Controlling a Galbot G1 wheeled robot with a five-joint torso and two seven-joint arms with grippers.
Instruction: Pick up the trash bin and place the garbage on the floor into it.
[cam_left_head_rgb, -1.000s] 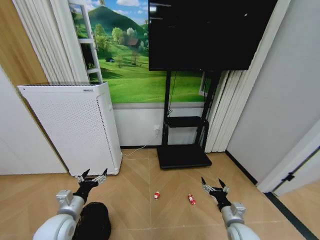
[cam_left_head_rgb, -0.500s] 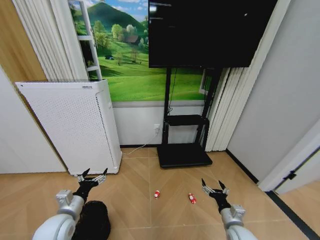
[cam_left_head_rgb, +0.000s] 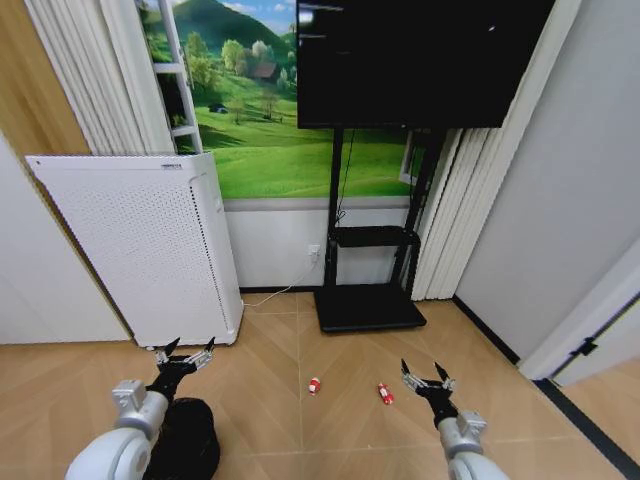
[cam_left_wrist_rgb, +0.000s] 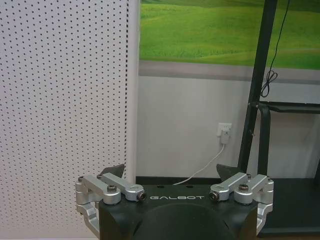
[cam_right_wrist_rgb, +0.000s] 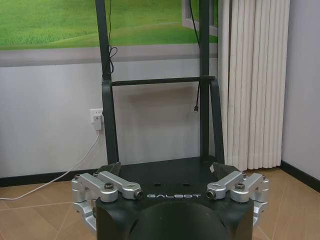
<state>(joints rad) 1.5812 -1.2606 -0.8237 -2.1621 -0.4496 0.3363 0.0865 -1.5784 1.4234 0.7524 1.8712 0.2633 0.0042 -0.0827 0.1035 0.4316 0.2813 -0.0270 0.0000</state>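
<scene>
On floor (cam_left_head_rgb: 270, 370): two garbage pieces (cam_left_head_rgb: 314, 387)

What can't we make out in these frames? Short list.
- Trash bin, head view: partly behind the left arm and cut by the bottom edge; rim and inside unreadable.
- Two red-and-white garbage pieces on the floor, head view: too small to identify.
- Left gripper and right gripper, both open: in the wrist views their fingertips are largely hidden behind the gripper bodies.

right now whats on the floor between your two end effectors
In the head view, two small red-and-white garbage pieces lie on bare floor between the open left end effector and the open right end effector.
</scene>
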